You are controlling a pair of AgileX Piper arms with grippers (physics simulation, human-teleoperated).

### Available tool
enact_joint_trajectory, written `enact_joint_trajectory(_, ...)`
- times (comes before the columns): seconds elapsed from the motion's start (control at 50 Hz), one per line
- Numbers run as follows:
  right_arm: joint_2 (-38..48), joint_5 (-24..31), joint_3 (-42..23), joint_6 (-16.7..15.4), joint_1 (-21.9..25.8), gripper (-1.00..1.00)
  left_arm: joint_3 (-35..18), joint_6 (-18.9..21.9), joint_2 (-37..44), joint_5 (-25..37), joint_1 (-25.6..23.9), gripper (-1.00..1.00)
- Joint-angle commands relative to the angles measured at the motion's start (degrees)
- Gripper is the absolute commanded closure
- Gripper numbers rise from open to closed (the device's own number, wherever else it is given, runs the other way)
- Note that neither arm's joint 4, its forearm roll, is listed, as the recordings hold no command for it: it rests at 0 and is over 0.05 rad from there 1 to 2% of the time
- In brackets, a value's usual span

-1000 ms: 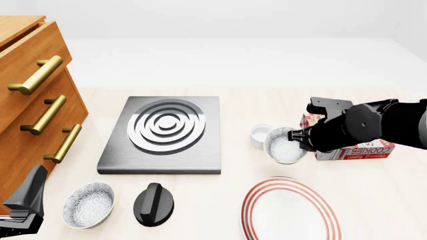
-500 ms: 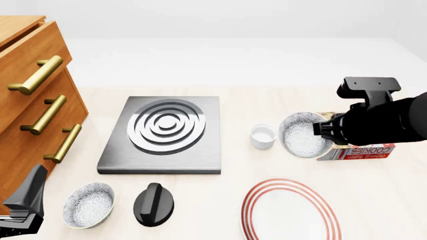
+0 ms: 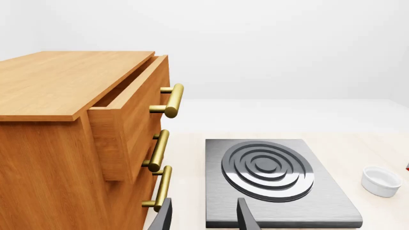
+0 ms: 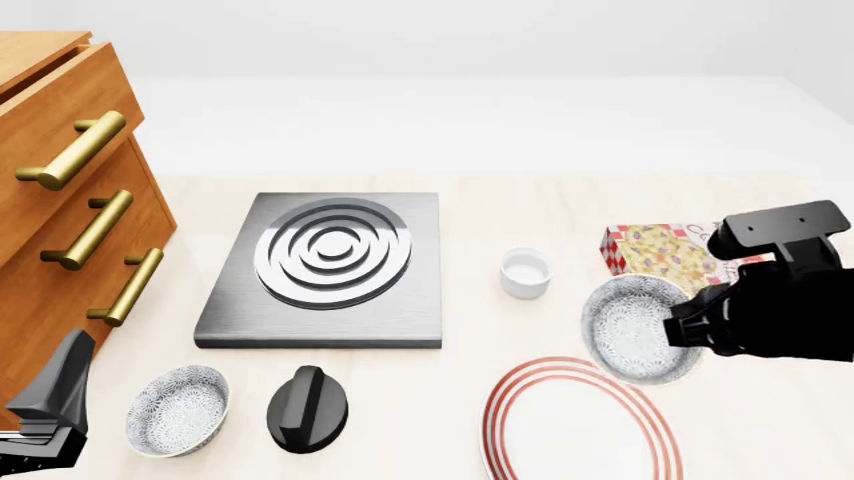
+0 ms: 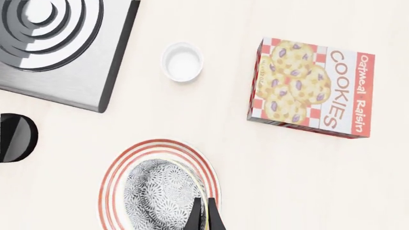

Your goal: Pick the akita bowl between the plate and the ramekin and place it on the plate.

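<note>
The akita bowl (image 4: 638,330) hangs tilted in the air above the far right rim of the plate (image 4: 514,402), with my right gripper (image 4: 687,330) shut on its rim. In the right wrist view the mottled outside of the bowl (image 5: 160,196) sits over the red-ringed plate (image 5: 118,172), and the gripper (image 5: 204,216) pinches the bowl's edge. The small white ramekin (image 4: 526,272) stands alone on the table beyond the plate, also in view as ramekin (image 5: 183,61) and ramekin (image 3: 381,180). My left gripper (image 3: 204,220) is open and empty, low at the front left (image 4: 40,420).
A second speckled bowl (image 4: 178,410) and a black knob-like object (image 4: 308,407) lie at the front left. A grey stove plate (image 4: 327,265) is in the middle. A cookie box (image 4: 661,252) lies behind the held bowl. A wooden drawer cabinet (image 4: 67,220) fills the left side.
My right gripper lifted the bowl from beside the ramekin, then carried it toward the near side and down until it hangs over the plate's rim. The left arm stayed still.
</note>
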Motion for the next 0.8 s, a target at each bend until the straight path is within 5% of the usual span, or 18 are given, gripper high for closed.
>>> enact_joint_trajectory(0.02, -3.9, 0.2, 5.5, -2.8, 1.5, 1.00, 0.0, 0.0, 0.0, 0.0, 0.0, -1.00)
enact_joint_trajectory(0.4, -0.9, -6.0, 12.2, -3.6, 5.4, 1.00, 0.0, 0.0, 0.0, 0.0, 0.0, -1.00)
enact_joint_trajectory(0.54, 4.0, -9.8, 13.3, -0.9, 10.4, 1.00, 0.0, 0.0, 0.0, 0.0, 0.0, -1.00)
enact_joint_trajectory(0.8, 7.9, -14.2, 15.2, -2.9, 9.4, 1.00, 0.0, 0.0, 0.0, 0.0, 0.0, -1.00)
